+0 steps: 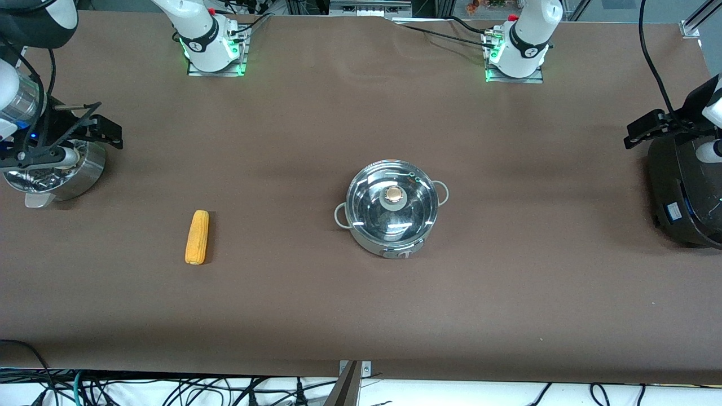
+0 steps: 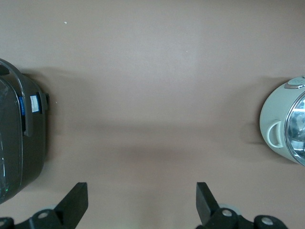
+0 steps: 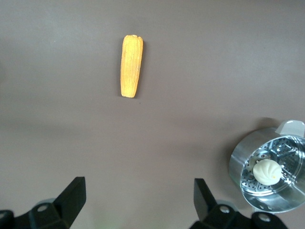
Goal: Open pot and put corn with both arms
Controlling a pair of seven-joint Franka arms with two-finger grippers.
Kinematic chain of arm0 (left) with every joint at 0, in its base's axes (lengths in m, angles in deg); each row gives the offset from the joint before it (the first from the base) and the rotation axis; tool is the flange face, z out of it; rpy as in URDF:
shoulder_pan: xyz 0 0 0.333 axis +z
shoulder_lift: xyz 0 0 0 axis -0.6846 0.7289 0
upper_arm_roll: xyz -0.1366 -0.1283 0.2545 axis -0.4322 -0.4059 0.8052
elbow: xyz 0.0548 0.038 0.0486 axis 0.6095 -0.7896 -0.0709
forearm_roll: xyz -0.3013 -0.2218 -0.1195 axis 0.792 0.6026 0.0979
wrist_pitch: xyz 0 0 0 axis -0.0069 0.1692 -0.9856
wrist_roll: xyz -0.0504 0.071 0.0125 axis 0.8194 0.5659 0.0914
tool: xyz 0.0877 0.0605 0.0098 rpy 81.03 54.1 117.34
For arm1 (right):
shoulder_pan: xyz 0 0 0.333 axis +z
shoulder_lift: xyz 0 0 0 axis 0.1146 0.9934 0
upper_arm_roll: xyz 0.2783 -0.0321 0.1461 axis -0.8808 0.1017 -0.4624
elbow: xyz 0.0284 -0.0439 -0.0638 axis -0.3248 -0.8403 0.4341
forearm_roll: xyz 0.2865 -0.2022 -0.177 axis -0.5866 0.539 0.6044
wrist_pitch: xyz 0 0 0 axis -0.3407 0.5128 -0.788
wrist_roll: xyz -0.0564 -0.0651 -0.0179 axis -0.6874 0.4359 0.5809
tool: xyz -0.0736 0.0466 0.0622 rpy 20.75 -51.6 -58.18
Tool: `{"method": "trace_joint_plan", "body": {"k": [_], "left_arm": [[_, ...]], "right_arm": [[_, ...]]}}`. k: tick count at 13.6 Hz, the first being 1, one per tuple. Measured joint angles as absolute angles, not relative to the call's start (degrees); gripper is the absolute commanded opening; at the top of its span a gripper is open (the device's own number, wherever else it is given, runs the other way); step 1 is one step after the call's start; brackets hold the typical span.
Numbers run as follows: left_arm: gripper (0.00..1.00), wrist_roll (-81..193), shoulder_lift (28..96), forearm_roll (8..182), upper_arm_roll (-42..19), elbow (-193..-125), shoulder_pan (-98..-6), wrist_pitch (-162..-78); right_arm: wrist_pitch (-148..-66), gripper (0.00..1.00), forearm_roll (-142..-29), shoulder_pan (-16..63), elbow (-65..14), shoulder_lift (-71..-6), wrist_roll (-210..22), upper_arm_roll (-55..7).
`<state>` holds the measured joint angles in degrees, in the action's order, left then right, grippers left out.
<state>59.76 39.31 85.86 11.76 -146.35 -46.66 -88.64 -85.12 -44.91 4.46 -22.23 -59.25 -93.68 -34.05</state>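
Observation:
The shallow steel pot (image 1: 393, 225) stands mid-table with its lid (image 1: 372, 194) on, a round knob (image 1: 393, 195) at the lid's centre. Its edge and one loop handle show in the left wrist view, pot (image 2: 274, 121). The yellow-orange corn (image 1: 197, 237) lies flat on the brown cloth toward the right arm's end, apart from the pot; in the right wrist view the corn (image 3: 131, 66) is well away from the fingers. My right gripper (image 1: 107, 125) (image 3: 139, 181) hangs open and empty over the steamer pot. My left gripper (image 1: 640, 131) (image 2: 141, 187) hangs open and empty by the black cooker.
A perforated steel steamer pot (image 1: 84, 175) (image 3: 240, 164) with a pale bun (image 3: 268, 171) stands at the right arm's end. A big black cooker (image 1: 685, 192) (image 2: 19, 133) stands at the left arm's end. Brown cloth (image 1: 361, 316) covers the table.

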Motion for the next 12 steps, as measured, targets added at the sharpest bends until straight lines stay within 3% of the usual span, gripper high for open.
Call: {"method": "trace_joint_plan", "body": {"k": [8, 12], "left_arm": [[1.00, 59.76, 39.48, 85.98, 11.30, -146.30, -46.78, -88.64], [1.00, 59.79, 39.79, 85.99, 8.98, -146.28, -44.93, -88.64]], "right_arm": [[-93.84, 1.00, -47.59, 4.33, -22.14, -50.00, -93.66, -33.92], [-103.65, 1.00, -47.74, 4.35, -22.39, -42.06, -93.65, -33.91]]}}
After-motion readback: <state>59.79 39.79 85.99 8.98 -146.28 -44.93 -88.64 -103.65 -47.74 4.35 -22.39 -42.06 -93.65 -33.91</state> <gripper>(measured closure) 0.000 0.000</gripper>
